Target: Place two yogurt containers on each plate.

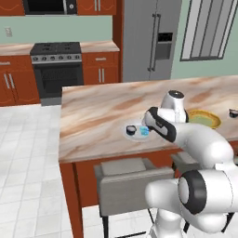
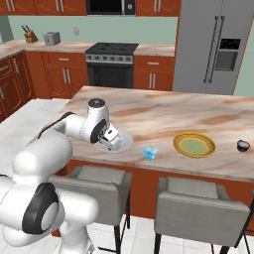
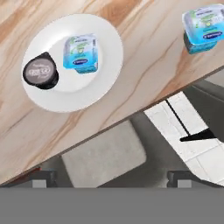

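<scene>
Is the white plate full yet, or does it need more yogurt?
Full: the white plate holds two cups, the dark yogurt container and a light blue yogurt container, both sitting upright.

The white arm reaches forward with its wrist bent down. The end effector [image 2: 115, 141] hangs low; its fingers are wide apart.
</scene>
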Motion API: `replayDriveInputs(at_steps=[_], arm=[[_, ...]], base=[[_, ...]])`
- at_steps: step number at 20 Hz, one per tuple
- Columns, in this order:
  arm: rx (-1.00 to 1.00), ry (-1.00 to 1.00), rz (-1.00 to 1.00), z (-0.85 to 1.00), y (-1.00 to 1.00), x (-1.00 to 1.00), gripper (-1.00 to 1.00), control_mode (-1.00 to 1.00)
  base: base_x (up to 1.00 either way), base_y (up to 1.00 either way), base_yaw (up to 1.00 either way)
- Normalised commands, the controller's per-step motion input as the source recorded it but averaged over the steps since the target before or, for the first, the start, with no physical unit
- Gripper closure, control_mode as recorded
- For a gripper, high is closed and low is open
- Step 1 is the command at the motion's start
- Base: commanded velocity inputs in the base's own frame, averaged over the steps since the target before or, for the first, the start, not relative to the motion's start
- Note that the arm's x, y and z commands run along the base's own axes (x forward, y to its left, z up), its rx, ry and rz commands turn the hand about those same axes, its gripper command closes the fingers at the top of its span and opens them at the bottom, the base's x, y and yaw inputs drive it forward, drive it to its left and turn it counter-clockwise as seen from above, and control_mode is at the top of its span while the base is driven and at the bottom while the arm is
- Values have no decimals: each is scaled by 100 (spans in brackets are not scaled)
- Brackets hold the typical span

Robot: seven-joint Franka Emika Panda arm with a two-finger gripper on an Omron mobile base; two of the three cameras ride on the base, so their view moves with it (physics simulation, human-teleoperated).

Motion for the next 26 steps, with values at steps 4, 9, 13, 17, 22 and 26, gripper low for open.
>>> replayDriveInputs(at_steps=[4, 9, 13, 17, 22, 26], arm=[[0, 0, 0, 0, 0, 0, -100, 100], [0, 0, 0, 0, 0, 0, -100, 100], [0, 0, 0, 0, 0, 0, -100, 100], [0, 0, 0, 0, 0, 0, -100, 100], [0, 0, 0, 0, 0, 0, -100, 100], [0, 0, 0, 0, 0, 0, -100, 100]], base=[[0, -93, 0], [0, -99, 0], [0, -93, 0], [32, -57, 0], [78, 5, 17], [71, 19, 22]])
